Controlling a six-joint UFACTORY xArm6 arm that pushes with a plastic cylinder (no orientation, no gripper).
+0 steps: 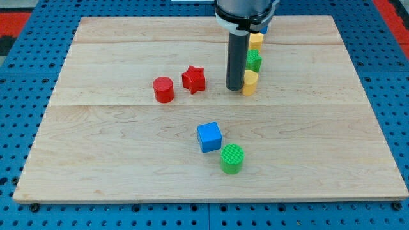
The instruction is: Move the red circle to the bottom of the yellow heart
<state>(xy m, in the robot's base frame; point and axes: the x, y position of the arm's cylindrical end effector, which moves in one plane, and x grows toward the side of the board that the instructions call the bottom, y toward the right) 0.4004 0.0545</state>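
The red circle (163,89) stands on the wooden board (96,160), left of centre. My tip (234,88) rests on the board well to its right, with the red star (193,79) between them. A yellow block (250,82) touches the tip's right side and is partly hidden by the rod. A second yellow block (256,40) sits higher up in the same column. I cannot tell which of them is the heart.
A green block (254,61) sits between the two yellow blocks. A blue block (264,28) peeks out behind the arm at the top. A blue cube (209,137) and a green circle (232,158) sit together below centre.
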